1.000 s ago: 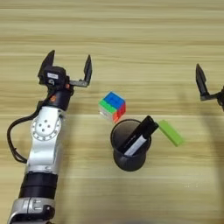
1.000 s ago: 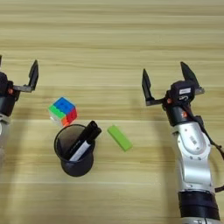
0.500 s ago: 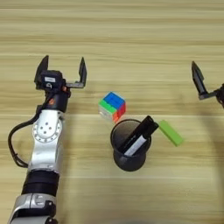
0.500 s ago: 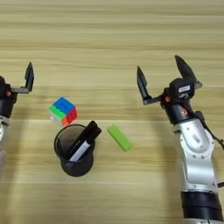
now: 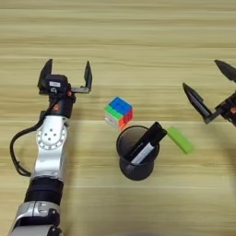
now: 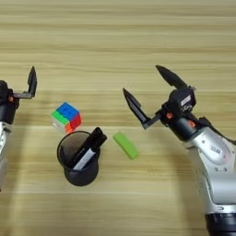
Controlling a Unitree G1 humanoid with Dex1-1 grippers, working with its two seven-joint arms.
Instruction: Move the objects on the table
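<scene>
The multicoloured puzzle cube (image 5: 119,112) rests mid-table on the light wooden table (image 5: 138,37). A flat lime-green block (image 6: 126,145) lies to its right, beyond the mesh cup. My left gripper (image 5: 67,73) stands open to the left of the cube, its fingers pointing away from me and holding nothing. The right gripper (image 6: 141,79) is wide open and tilted leftward. Its lower finger tip hangs just beyond the green block, and nothing is between the fingers.
A black mesh cup (image 5: 137,159) stands just in front of the cube, to the left of the green block. A white-barrelled marker with a black cap (image 5: 146,143) leans inside it. My left forearm (image 5: 48,156) runs down the left side.
The right gripper has swung left towards the middle of the table and turned its fingers leftward. The left gripper has drifted slightly left. Cube, cup and block have not moved.
</scene>
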